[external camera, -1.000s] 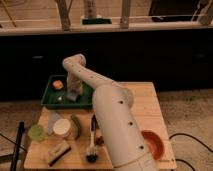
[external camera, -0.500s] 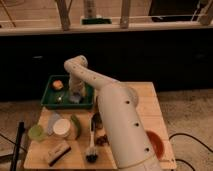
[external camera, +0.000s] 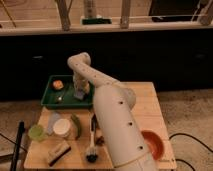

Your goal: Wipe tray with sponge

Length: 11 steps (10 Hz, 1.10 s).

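Right, going from the big things down: the wooden table (external camera: 146, 102) carries everything, and my arm (external camera: 116, 125) reaches across it to the far left, where the green tray (external camera: 49, 103) sits. The gripper (external camera: 80, 88) is down inside the tray's right half, and as far as I can judge its fingers are closed on the sponge (external camera: 80, 94), which is pressed to the tray floor. To wipe well I'd hold steady downward pressure, sweep leftward in overlapping passes, and steer around the orange lump (external camera: 58, 84) at the far left.
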{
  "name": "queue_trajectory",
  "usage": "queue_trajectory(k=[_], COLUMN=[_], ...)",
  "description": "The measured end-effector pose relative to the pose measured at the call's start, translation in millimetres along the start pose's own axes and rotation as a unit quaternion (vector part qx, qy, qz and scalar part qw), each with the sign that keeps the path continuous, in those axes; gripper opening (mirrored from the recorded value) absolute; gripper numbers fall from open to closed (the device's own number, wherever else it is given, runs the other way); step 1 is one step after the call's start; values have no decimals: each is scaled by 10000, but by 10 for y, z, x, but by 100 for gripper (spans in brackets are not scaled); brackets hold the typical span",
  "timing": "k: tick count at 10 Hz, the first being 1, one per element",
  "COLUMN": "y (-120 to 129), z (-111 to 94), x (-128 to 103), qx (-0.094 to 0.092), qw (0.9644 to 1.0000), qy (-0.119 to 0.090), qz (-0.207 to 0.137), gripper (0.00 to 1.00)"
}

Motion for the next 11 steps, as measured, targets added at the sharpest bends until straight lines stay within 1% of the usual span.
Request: queue_trajectory(k=[2,3,4,5,7,8,9,11], y=[-147,-211,-315,-327,-313,-283,-218,-63], z=[-17,-10,-14,-22,-47,-55,-66,-66], x=[14,-28,-131,-201,-391,-535,-586,-604], qx=[71,102,157,176,202,216,186,101], qw=[9999,9997,9990,9985,9968,9958,9956,9961], qy=[37,22,-13,-45,-83,-131,-135,-151], qz=[-110,-219,-408,-513,-771,-878,-914,-859], gripper=[0,0,0,0,0,0,0,0])
